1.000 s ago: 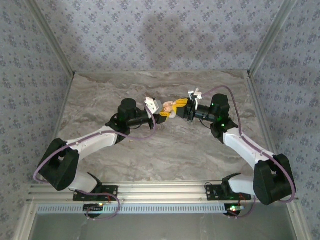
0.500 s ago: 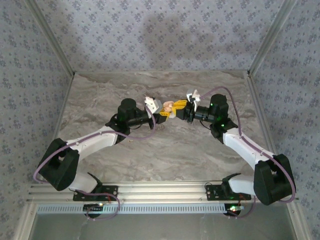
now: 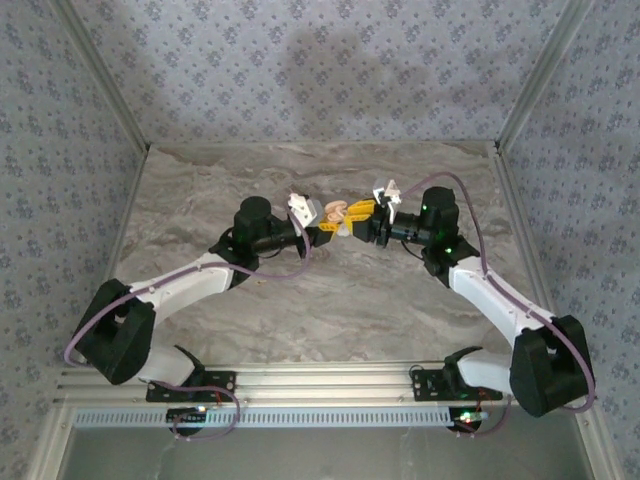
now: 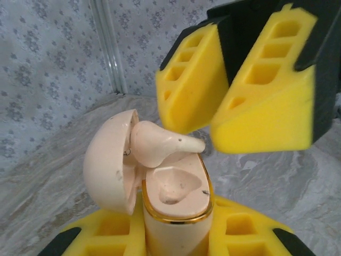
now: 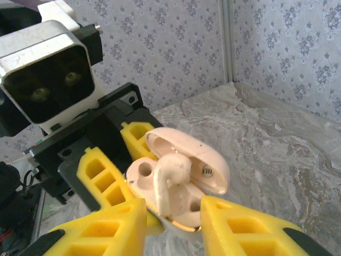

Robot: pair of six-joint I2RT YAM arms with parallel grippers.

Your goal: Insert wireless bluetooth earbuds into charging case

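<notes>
Left wrist view, lower centre: charging case [image 4: 173, 189], peach with a gold rim, clamped upright between the yellow pads [image 4: 106, 234] of the left gripper [image 4: 176, 226], closed firmly on its body. Presumably held this way, apparently off the table [image 3: 330, 310], to present the open top squarely to the other arm. Lid [image 4: 109, 160] hinged back to the left, clear of the wells. Nearer well bare. Earbud [image 4: 157, 145], pale peach, lying over the farther well against the lid, bulb inward, stem pointing right toward the right gripper [image 4: 205, 136] in the upper right of the frame. Fingers [image 4: 192, 80] of that gripper drawn close about the stem tip; impossible to tell whether pinching it or merely flanking it. Right wrist view, centre: same earbud lying across the open case, stem pointing down the picture, between the two yellow fingertips at the bottom edge, with slight gaps apparent on either side. Judged as the seating step for this bud: not yet sunk flush, so likely needing a push down or a small turn to match the well. Top external view, centre of the marble surface: both grippers met tip to tip, case between them. Writing: one tiny dark mark inside the lid, too small to read; no brand or label legible on case, bud or pads.
</notes>
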